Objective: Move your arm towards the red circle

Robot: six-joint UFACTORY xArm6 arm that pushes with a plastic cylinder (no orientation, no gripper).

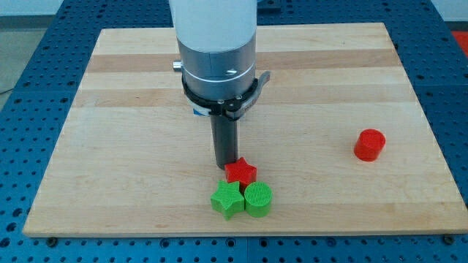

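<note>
The red circle [370, 144], a short red cylinder, stands alone on the wooden board [110, 109] at the view's right. My tip [224, 168] rests on the board near the bottom centre, far to the left of the red circle. The tip is just left of and touching or almost touching a red star [240, 172]. Below the red star sit a green star [227, 199] and a green circle [258, 199], side by side and close together.
The arm's thick white and grey body [217, 66] rises above the tip and hides part of the board's top centre. The board's bottom edge [241, 235] lies just below the green blocks. A blue perforated table surrounds the board.
</note>
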